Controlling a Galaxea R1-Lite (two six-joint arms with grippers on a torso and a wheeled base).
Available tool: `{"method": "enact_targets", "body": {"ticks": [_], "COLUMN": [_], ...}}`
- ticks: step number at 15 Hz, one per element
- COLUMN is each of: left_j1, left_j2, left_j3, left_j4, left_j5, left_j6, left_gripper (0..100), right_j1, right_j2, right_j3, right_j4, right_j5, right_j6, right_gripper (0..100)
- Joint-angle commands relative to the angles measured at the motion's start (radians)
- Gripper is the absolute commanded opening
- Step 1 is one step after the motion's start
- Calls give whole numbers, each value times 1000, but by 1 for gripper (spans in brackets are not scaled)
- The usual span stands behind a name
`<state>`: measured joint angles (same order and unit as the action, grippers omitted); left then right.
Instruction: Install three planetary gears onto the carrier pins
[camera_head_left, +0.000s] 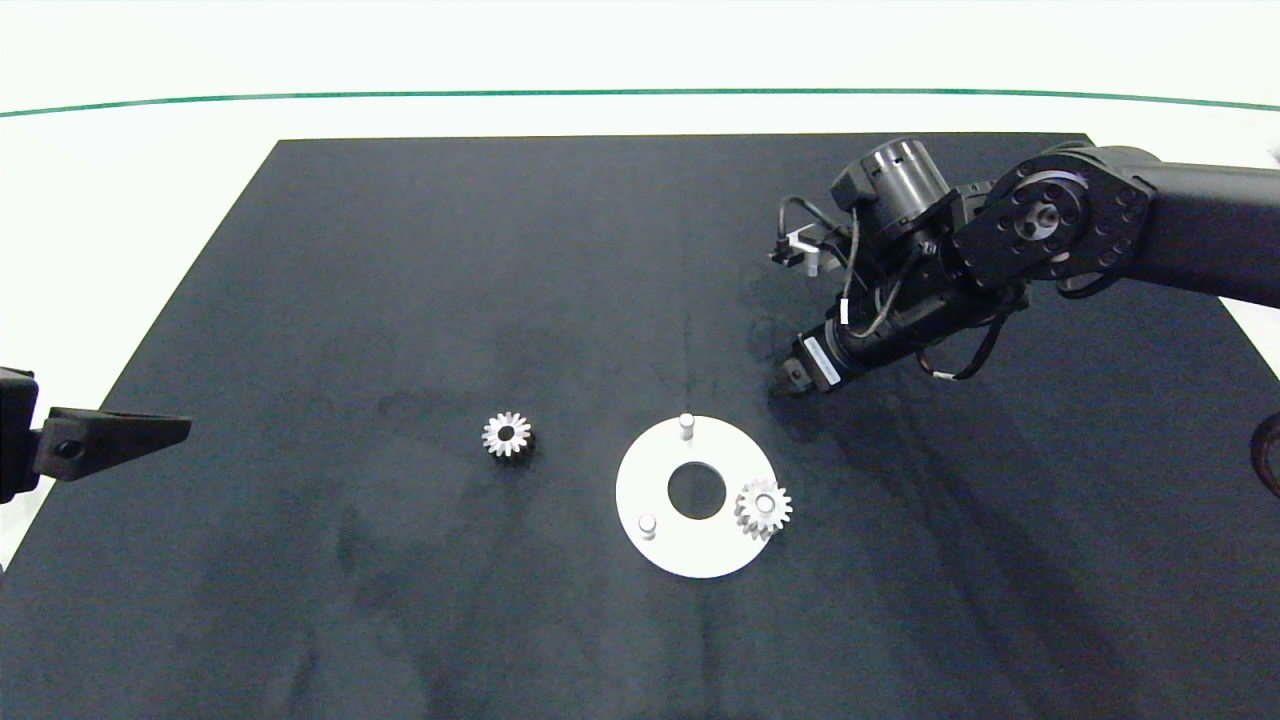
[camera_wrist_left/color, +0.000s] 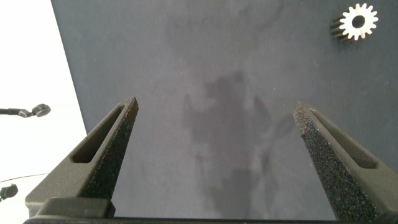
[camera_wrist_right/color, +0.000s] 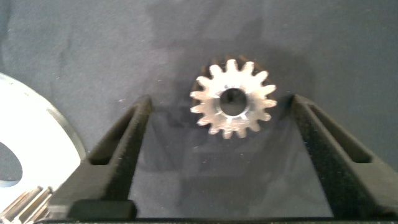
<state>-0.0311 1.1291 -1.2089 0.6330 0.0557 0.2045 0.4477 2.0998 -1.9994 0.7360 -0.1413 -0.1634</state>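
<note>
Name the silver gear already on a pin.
The small silver metal gear on the flat white round disc, over a peg. The others lie on the black mat: the left gear and the gear within the open right tool.

A big black mat (camera_head_left: 400, 300) covers the white table (camera_head_left: 120, 200). A thin green line (camera_head_left: 640, 93) runs across at 12 o'clock.

Right tool (camera_wrist_right/color: 217, 115) spread around gear (camera_wrist_right/color: 233, 98), apparently not touching.
</note>
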Motion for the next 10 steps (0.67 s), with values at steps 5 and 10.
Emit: {"method": "enact_targets", "body": {"ticks": [5, 10], "left_j1": [2, 2], "left_j2": [-8, -19], "left_j3": [-1, -1], "left_j4": [4, 4], "left_j5": [1, 1], "left_j6": [1, 1], "left_gripper": [100, 100], "right_j1": [-12, -12], "right_j2": [-70, -67], "right_j3": [-1, -1], "right_j4": [-10, -55], "right_j5": [3, 5], "right_j6": [2, 1], "right_gripper": [57, 46]}}
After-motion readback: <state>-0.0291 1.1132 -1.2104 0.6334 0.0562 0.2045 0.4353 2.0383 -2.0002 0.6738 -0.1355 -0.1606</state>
